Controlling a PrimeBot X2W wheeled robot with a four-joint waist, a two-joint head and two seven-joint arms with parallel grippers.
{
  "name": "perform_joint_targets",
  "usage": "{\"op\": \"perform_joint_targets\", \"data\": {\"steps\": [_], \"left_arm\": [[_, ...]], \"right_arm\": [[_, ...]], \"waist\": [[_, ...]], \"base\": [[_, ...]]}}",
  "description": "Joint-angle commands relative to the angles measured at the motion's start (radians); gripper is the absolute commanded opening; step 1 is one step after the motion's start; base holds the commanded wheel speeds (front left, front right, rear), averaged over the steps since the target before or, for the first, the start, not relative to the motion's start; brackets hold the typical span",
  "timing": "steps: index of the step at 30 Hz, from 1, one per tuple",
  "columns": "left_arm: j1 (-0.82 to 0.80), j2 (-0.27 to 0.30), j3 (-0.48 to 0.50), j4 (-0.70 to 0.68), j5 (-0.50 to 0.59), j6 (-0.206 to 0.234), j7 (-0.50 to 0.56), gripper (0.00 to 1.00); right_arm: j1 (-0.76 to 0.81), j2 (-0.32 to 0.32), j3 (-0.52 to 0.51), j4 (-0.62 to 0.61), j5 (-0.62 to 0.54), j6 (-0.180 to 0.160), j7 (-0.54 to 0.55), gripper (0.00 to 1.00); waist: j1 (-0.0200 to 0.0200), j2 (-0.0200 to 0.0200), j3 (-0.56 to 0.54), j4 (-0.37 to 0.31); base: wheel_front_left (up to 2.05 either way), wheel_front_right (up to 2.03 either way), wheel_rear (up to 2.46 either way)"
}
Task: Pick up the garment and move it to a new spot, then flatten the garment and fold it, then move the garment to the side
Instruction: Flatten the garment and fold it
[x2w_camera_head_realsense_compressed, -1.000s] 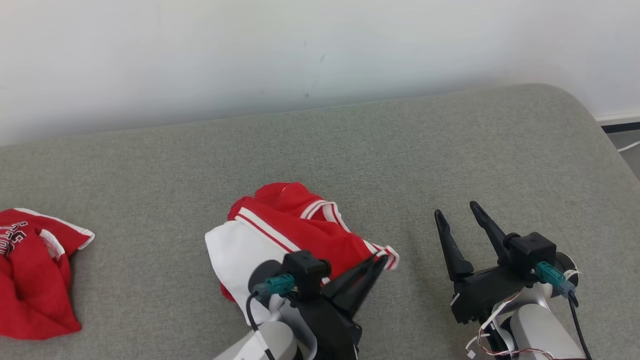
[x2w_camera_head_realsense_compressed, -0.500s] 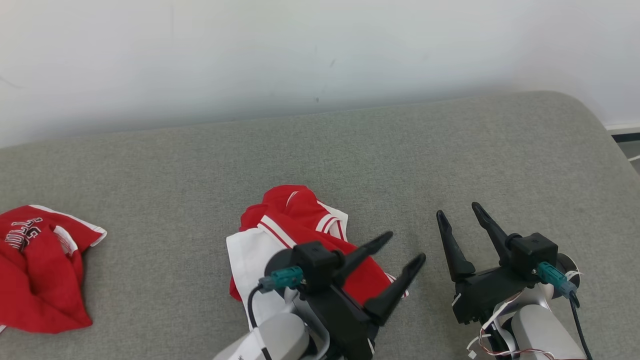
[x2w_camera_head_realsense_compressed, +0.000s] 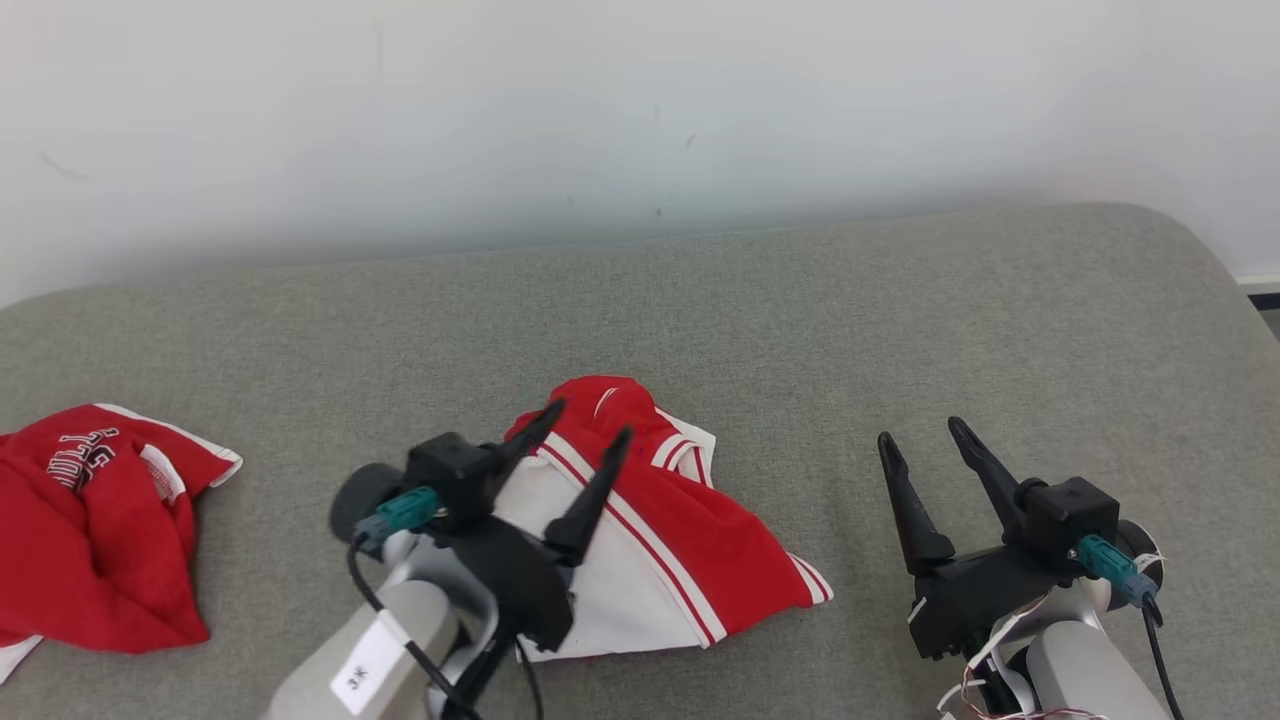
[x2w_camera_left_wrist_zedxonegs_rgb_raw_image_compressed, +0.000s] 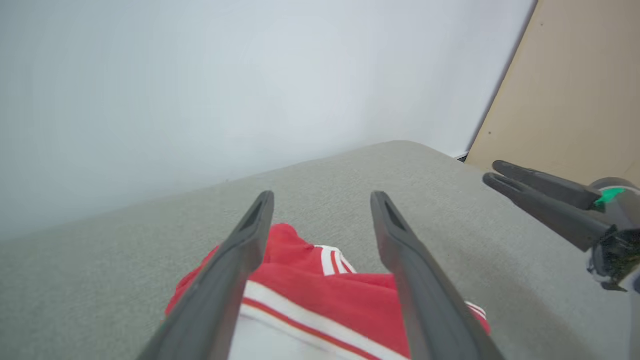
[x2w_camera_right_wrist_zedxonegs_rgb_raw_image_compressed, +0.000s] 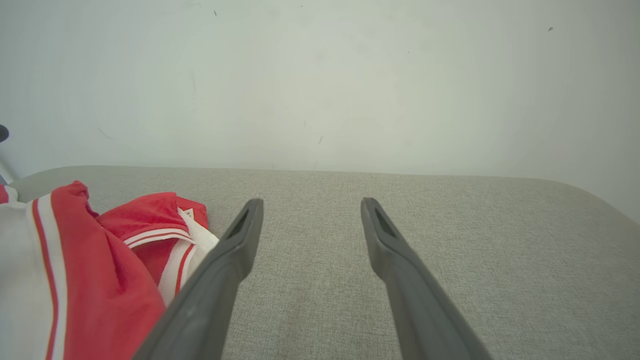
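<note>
1. Fabric lies bunched at the far left: a red shirt with white trim and white lettering. It rests on the grey cushion, well apart from everything else.
2. Next comes the left gripper, its pale forearm rising from the bottom edge of the head view. Its two dark fingers are spread wide with nothing between them, and they point up toward the white wall. Seen from the head, the fingertips overlap the upper left edge of the garment. Seen from the left wrist, red and white cloth lies beneath and between the fingers.
3. The garment sits near the middle of the cushion's front, between the two grippers. It is loosely heaped, not flat. A white panel edged with red stripes lies on its left, red cloth is on its right, and a striped corner reaches out toward the right.
4. The right gripper stands just right of that corner, apart from the cloth. Its fingers are splayed and empty over bare cushion, pointing toward the wall.
5. Furthest right, the cushion ends in a rounded corner. The left wrist view shows a beige panel beyond that corner.
</note>
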Motion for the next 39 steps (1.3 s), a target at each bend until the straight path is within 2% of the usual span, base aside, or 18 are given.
{"op": "perform_joint_targets", "data": {"steps": [1, 8, 18, 19, 20, 21, 26, 30, 35, 39], "left_arm": [[0.007, 0.015, 0.011, 0.011, 0.008, 0.002, -0.007, 1.00], [0.011, 0.054, 0.016, 0.089, -0.010, -0.006, 0.013, 1.00], [0.037, 0.028, 0.010, 0.204, -0.067, -0.040, 0.030, 1.00], [0.035, 0.028, 0.007, 0.213, -0.069, -0.044, 0.028, 0.45], [0.029, 0.026, 0.000, 0.218, -0.066, -0.045, 0.027, 0.18], [0.025, 0.020, -0.007, 0.222, -0.066, -0.051, 0.027, 0.00], [0.002, -0.007, -0.026, 0.183, -0.059, -0.060, 0.012, 0.00], [-0.012, -0.046, -0.060, 0.084, -0.078, -0.067, 0.004, 0.00], [-0.011, -0.080, -0.083, -0.041, -0.157, -0.068, 0.002, 0.00], [0.008, -0.095, -0.118, -0.080, -0.178, -0.068, 0.002, 0.00]], "right_arm": [[0.006, -0.004, -0.004, 0.000, 0.000, 0.000, -0.005, 1.00], [0.014, -0.004, 0.001, 0.003, -0.002, 0.000, -0.005, 1.00], [0.006, -0.005, 0.005, 0.001, -0.003, 0.000, -0.005, 1.00], [0.005, -0.005, 0.004, 0.002, -0.005, 0.000, -0.005, 1.00], [0.004, -0.005, 0.003, 0.003, -0.007, 0.000, -0.005, 1.00], [0.004, -0.005, 0.003, 0.004, -0.009, 0.000, -0.005, 1.00], [0.005, -0.005, 0.002, 0.004, -0.010, 0.000, -0.005, 1.00], [0.009, -0.005, 0.008, 0.006, -0.007, 0.000, -0.005, 1.00], [0.007, -0.005, 0.012, 0.007, 0.001, 0.000, -0.005, 1.00], [0.007, -0.005, 0.011, 0.002, 0.002, 0.000, -0.005, 1.00]], "waist": [[0.0000, -0.0001, -0.004, 0.005], [0.0000, -0.0001, -0.012, 0.020], [0.0000, -0.0001, -0.007, 0.017], [0.0000, -0.0001, -0.007, 0.017], [0.0000, -0.0001, -0.007, 0.016], [0.0000, -0.0001, -0.007, 0.016], [0.0000, -0.0001, -0.010, 0.017], [0.0000, -0.0001, -0.018, 0.015], [0.0000, -0.0001, -0.022, -0.001], [0.0000, -0.0001, -0.019, -0.016]], "base": [[0.00, 0.00, 0.00], [0.00, 0.00, 0.00], [0.00, 0.00, 0.00], [0.00, 0.00, 0.00], [0.00, 0.00, 0.00], [0.00, 0.00, 0.00], [0.00, 0.00, 0.00], [0.00, 0.00, 0.00], [0.00, 0.00, 0.00], [0.00, 0.00, 0.00]]}}
